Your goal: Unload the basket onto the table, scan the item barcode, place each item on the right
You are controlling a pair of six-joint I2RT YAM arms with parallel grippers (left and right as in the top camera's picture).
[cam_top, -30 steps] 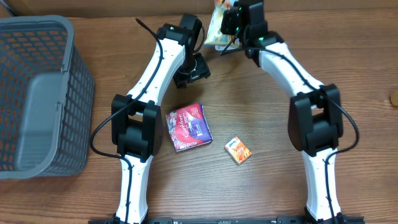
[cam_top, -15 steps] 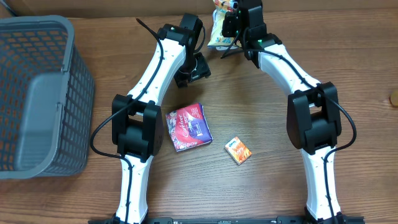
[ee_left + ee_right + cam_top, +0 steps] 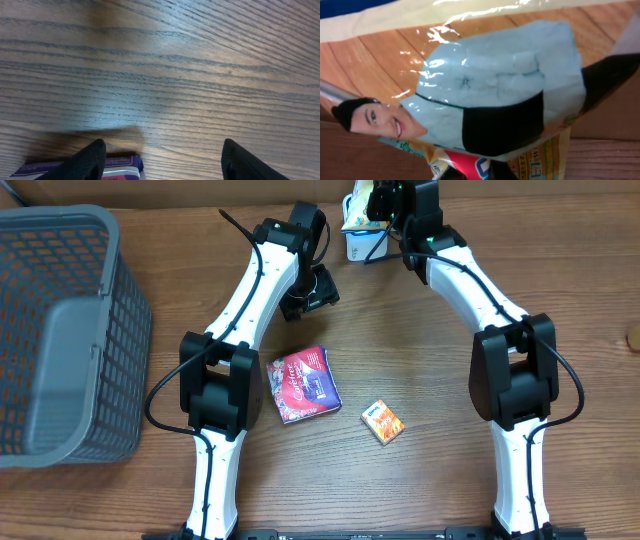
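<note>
Looking from the robot's side outward: a small orange box (image 3: 382, 421) and a red and purple packet (image 3: 303, 385) are lying on the worktop (image 3: 420, 350) between the two arms, and nothing is touching them. A grey basket (image 3: 130, 310) is sitting off to the left.

A bit further out, the left arm (image 3: 255, 285) is hanging over bare wood just past that red and purple packet. Its jaws are standing fairly wide apart with nothing between the fingertips (image 3: 92, 160), so it's carrying nothing.

Farthest out, at the back edge, the right arm (image 3: 470, 280) is holding up the item, a pale snack packet (image 3: 358, 228), with its jaws pinching all the way shut on the thin film. The packet is filling the right wrist view, showing a photo of a person and shiny wrap, and no barcode is showing on that side.

I'm spotting a small white scanner at the back edge, just under the packet. So I'm guessing the pickup is done and the packet is being presented toward the far side. Whether a scan is actually happening, I can't tell. Getting that barcode read is what I'm counting as left.
</note>
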